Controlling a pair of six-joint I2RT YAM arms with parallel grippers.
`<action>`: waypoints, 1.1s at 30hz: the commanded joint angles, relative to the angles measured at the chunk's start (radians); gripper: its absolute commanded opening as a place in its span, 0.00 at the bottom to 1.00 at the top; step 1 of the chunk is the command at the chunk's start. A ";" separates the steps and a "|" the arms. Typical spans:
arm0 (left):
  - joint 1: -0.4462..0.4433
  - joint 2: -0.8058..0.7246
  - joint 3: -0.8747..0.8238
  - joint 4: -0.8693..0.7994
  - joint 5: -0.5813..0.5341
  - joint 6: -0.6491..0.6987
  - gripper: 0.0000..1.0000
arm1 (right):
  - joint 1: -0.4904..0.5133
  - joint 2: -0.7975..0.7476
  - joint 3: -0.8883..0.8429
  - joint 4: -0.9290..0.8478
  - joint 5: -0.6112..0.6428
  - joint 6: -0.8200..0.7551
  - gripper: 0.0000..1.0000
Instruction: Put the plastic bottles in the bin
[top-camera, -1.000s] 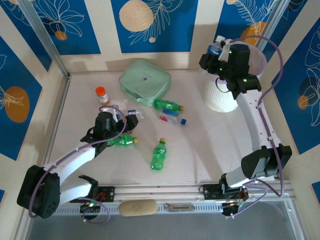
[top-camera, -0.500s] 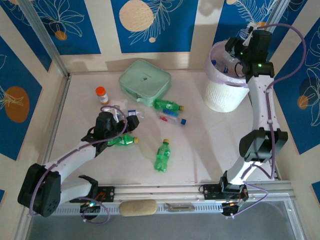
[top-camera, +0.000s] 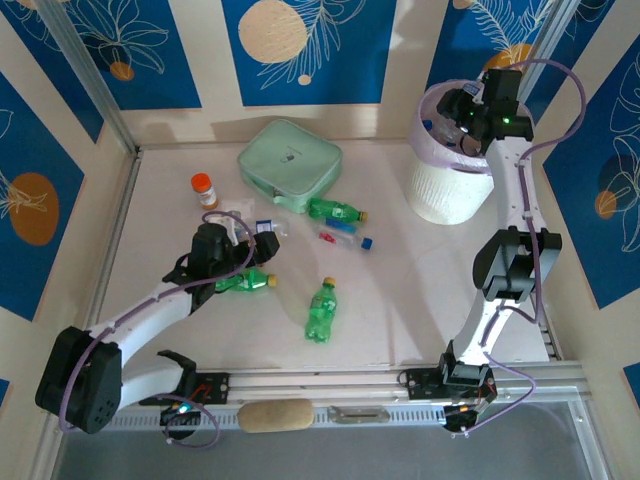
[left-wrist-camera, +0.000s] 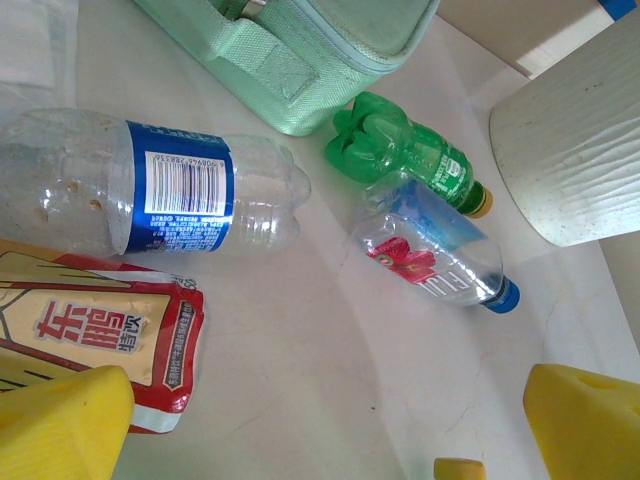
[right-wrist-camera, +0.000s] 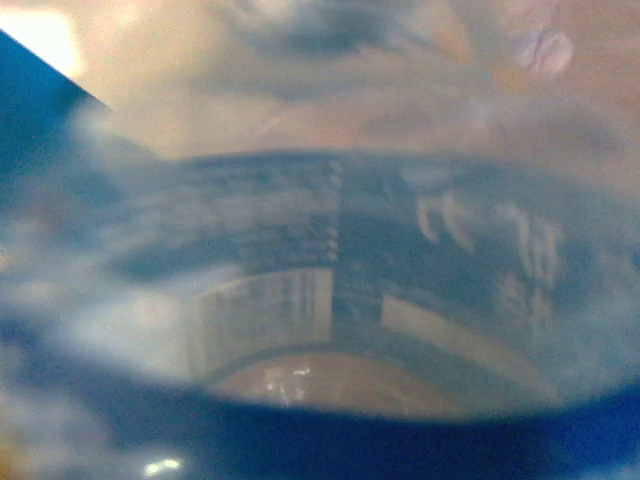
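My right gripper (top-camera: 462, 118) hangs over the mouth of the white bin (top-camera: 445, 195), which has a pale lilac bag as liner. A blurred blue-labelled plastic bottle (right-wrist-camera: 330, 290) sits right against the right wrist camera, hiding the fingers and any grip. My left gripper (top-camera: 245, 245) (left-wrist-camera: 320, 430) stands open low over the table, nothing between its yellow fingertips (left-wrist-camera: 60, 420). Near it lie a clear blue-labelled bottle (left-wrist-camera: 170, 195), a green bottle (left-wrist-camera: 410, 155), a clear blue-capped bottle (left-wrist-camera: 435, 255) and a red-and-yellow drink carton. Another green bottle (top-camera: 322, 310) lies mid-table.
A mint-green zip pouch (top-camera: 290, 165) lies at the back centre, with an orange-capped pill bottle (top-camera: 204, 189) to its left. A green bottle (top-camera: 245, 281) rests just under the left wrist. Blue patterned walls close in the table on three sides.
The right arm has swung further over the bin and tipped its gripper down toward the bin's mouth. The left arm has stayed still.
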 joint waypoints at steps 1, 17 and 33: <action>-0.006 0.003 0.029 -0.008 0.026 0.028 1.00 | 0.002 -0.021 0.048 -0.014 -0.004 -0.002 0.78; -0.067 0.020 0.060 -0.010 0.020 0.042 1.00 | 0.121 -0.339 -0.241 0.129 0.019 -0.102 0.84; -0.317 0.046 0.096 -0.183 0.038 0.090 1.00 | 0.448 -0.727 -0.862 0.242 0.066 0.008 0.99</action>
